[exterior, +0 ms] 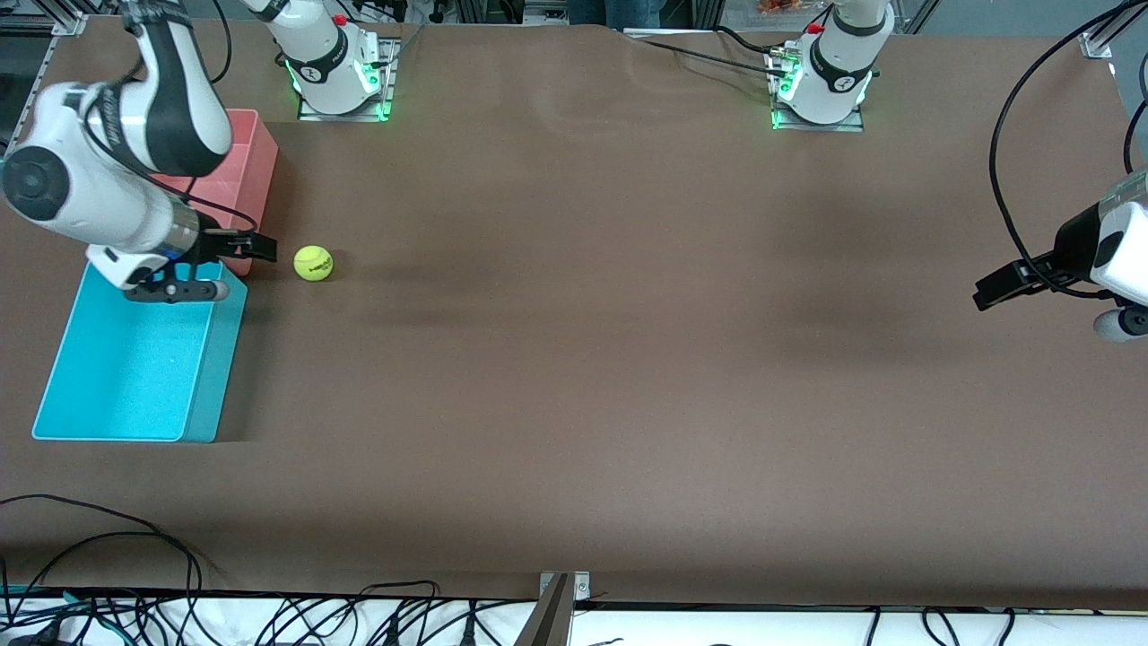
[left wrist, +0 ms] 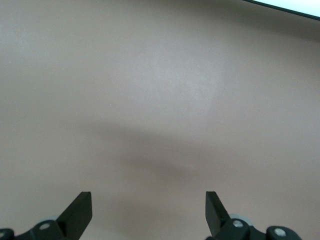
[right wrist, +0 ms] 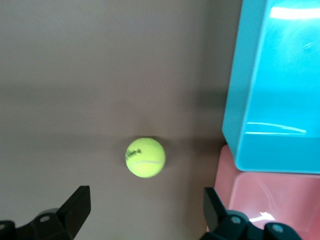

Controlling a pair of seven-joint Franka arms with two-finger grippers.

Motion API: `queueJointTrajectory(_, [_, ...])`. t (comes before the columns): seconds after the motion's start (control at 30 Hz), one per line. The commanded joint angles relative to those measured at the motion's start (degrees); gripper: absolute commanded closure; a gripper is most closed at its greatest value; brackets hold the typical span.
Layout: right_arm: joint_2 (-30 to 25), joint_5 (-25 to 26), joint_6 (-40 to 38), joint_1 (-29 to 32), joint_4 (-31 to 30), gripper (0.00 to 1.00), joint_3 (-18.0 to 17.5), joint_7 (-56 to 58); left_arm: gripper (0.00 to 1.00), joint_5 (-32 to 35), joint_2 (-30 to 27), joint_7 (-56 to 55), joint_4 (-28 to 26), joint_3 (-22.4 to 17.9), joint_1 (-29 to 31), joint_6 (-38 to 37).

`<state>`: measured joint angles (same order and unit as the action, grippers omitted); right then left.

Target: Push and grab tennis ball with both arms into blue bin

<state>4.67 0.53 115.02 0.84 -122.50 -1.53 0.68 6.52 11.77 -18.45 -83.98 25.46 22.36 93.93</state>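
The tennis ball [exterior: 313,263] lies on the brown table beside the corner where the blue bin [exterior: 211,377] meets the pink bin, toward the left arm's end from them. My right gripper [exterior: 257,247] is open and empty, over the edge of the bins, a short way from the ball. In the right wrist view the ball [right wrist: 145,157] lies just ahead of the gap between the open right gripper's [right wrist: 145,202] jaws, with the blue bin [right wrist: 240,100] beside it. My left gripper [exterior: 987,294] is open and empty, over bare table at its own end; its wrist view [left wrist: 148,205] shows table and, in the top right corner, a bright area beyond its edge.
A pink bin [exterior: 256,161] stands against the blue bin, farther from the front camera; it also shows in the right wrist view [right wrist: 250,200]. Cables lie along the table's front edge [exterior: 269,619]. A black cable [exterior: 1013,135] loops above the left arm.
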Motion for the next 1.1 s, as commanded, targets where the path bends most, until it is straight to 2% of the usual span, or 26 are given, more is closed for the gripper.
queueJointTrajectory(0.0, [1.4, 2.6, 6.3, 0.0, -5.5, 0.00, -0.1, 0.7, 0.00, -2.7, 0.0, 1.9, 1.5, -0.1, 0.3, -1.4])
queueJointTrajectory(0.13, [5.0, 4.9, 7.1, 0.0, -5.6, 0.00, -0.1, 0.6, 0.00, -2.8, -0.2, 1.8, 1.5, 0.1, 0.2, -1.4])
queueJointTrajectory(0.3, [6.6, 5.6, 9.8, 0.0, -7.0, 0.00, -0.1, 0.6, 0.00, -2.7, -1.0, 1.8, 1.2, -0.1, 0.1, -1.7])
queueJointTrajectory(0.47, [8.8, 10.4, 12.7, 0.0, -7.8, 0.00, -0.1, 0.6, 0.00, -2.3, -1.1, 1.5, 0.8, 0.0, -0.2, -3.5])
queueJointTrajectory(0.7, [10.7, 10.5, 12.9, 0.0, -8.4, 0.00, -0.1, 0.6, 0.00, -1.2, -1.3, 1.5, 0.4, 0.1, -0.2, -5.5])
queueJointTrajectory(1.07, [11.8, 11.0, 13.2, 0.0, -10.8, 0.00, -0.1, 0.6, 0.00, 1.0, -1.5, 1.3, -0.6, 3.0, -0.3, -5.8])
